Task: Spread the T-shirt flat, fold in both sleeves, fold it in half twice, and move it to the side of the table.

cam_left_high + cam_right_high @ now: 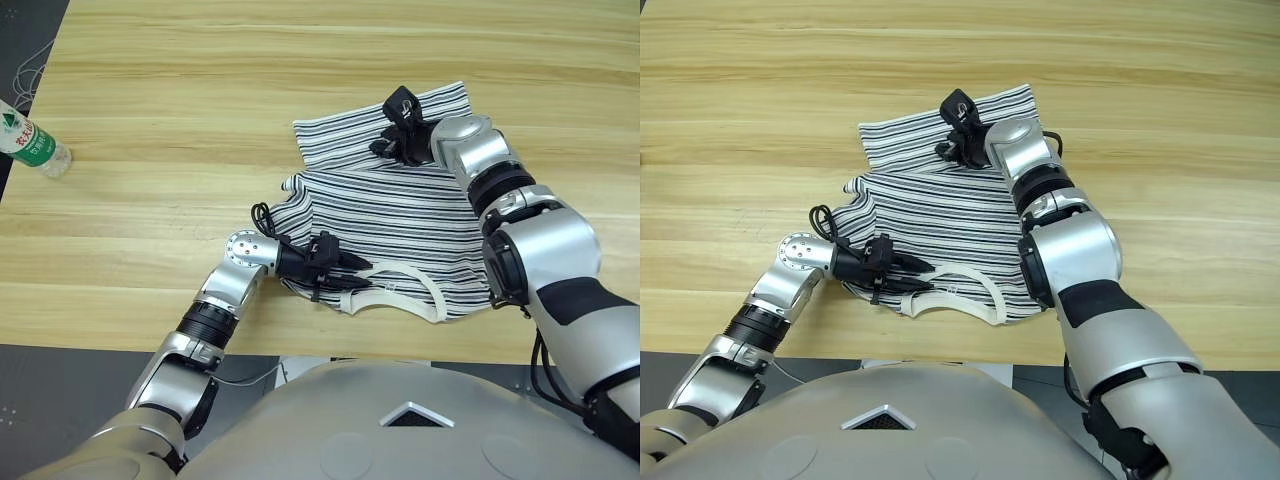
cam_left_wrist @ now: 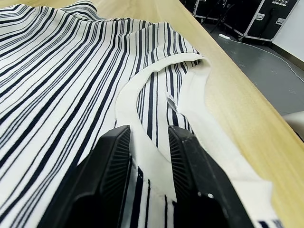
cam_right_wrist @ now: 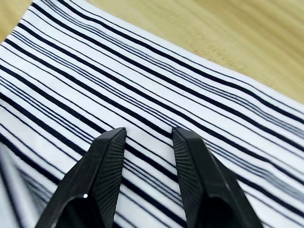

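Left eye view: a black-and-white striped T-shirt [image 1: 390, 215] lies rumpled on a wooden table [image 1: 200, 90], towards the near edge and right of the middle. Its white collar [image 1: 405, 290] points at the robot, and the far part lies as a separate fold across the rest.

The left gripper [image 1: 362, 272] sits low at the near left corner of the shirt, at the collar. In the left wrist view its jaws are a little apart. The collar band [image 2: 142, 109] runs between the fingers [image 2: 114, 156], and it does not look clamped.

The right gripper [image 1: 398, 120] is over the far fold of the shirt. The right arm stretches across the shirt's right side and hides part of the cloth beneath it. In the right wrist view that gripper [image 3: 148, 130] has its jaws spread just above the stripes, with nothing held between them.

A plastic bottle [image 1: 30, 140] with a green label lies at the table's far left edge, well apart from the shirt. Beyond the table's edge, the left wrist view shows dark equipment cases [image 2: 251, 19] on a grey floor.
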Available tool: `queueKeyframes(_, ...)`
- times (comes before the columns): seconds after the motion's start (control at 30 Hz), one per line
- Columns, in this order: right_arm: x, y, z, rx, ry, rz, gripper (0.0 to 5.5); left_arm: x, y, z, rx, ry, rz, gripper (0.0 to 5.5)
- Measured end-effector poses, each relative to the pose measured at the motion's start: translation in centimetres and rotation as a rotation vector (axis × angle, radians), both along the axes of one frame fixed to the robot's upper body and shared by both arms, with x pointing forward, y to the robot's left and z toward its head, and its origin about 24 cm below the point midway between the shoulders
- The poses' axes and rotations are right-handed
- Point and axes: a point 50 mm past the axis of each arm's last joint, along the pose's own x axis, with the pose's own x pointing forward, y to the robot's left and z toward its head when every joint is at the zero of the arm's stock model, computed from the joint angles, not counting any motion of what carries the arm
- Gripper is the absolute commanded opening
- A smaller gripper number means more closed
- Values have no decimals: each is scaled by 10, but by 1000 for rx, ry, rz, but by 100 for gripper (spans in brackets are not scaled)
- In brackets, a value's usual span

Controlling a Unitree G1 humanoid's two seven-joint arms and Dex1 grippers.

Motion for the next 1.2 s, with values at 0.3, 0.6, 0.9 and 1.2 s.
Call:
queueKeyframes(0.3, 10, -43, -2, -172, -176, -309, 178, -2, 0, 0, -6, 3, 1, 150)
queueKeyframes(0.6, 8, -27, 3, 116, -201, -257, 178, 0, 0, 2, -20, 1, 8, 150)
queueKeyframes(0.9, 25, -18, 58, 695, -208, -175, 178, 3, 0, 5, -30, -9, 22, 150)
queueKeyframes(1.2, -28, -79, 13, 446, -325, -193, 178, 16, 0, 40, -238, -84, 249, 150)
